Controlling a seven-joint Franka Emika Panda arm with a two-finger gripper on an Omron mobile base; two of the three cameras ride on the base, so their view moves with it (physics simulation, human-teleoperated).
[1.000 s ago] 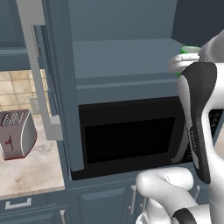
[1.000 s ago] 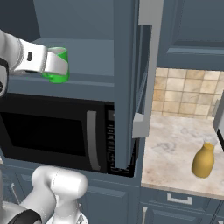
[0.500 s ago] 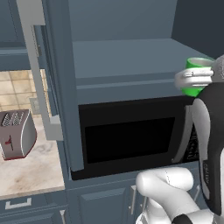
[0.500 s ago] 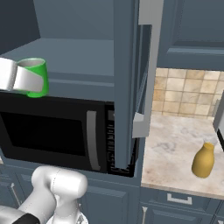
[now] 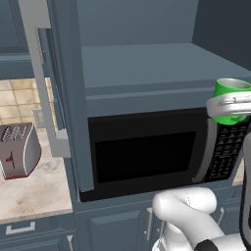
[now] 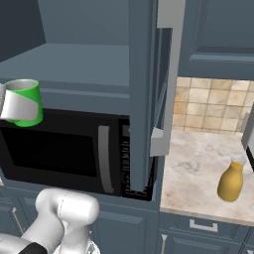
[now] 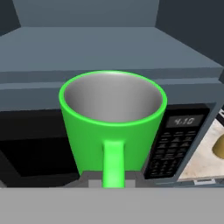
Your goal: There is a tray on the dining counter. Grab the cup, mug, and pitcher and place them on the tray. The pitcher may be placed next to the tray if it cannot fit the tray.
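Clearly, in the left base view the mug [image 5: 229, 100] is held upright at far right, before the microwave [image 5: 147, 152]. In the right base view it is carried at left, the pitcher [image 6: 231, 181] well apart at right. In the hand view the gripper [image 7: 113, 180] is clenched on its body.

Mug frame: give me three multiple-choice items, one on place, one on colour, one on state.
1. Where is the pitcher?
A. on the shelf above the microwave
B. on the marbled counter right of the microwave
C. inside the microwave

2. What colour is the mug's interior?
A. grey
B. red
C. yellow

3. How is the mug?
A. lying on its side on the counter
B. upside down on the shelf
C. upright, held in the gripper

Key: 1 B, the pitcher stands on the counter beside the microwave. 2 A, the mug is green outside, grey within. 3 C, the gripper is shut on its body, mouth up.
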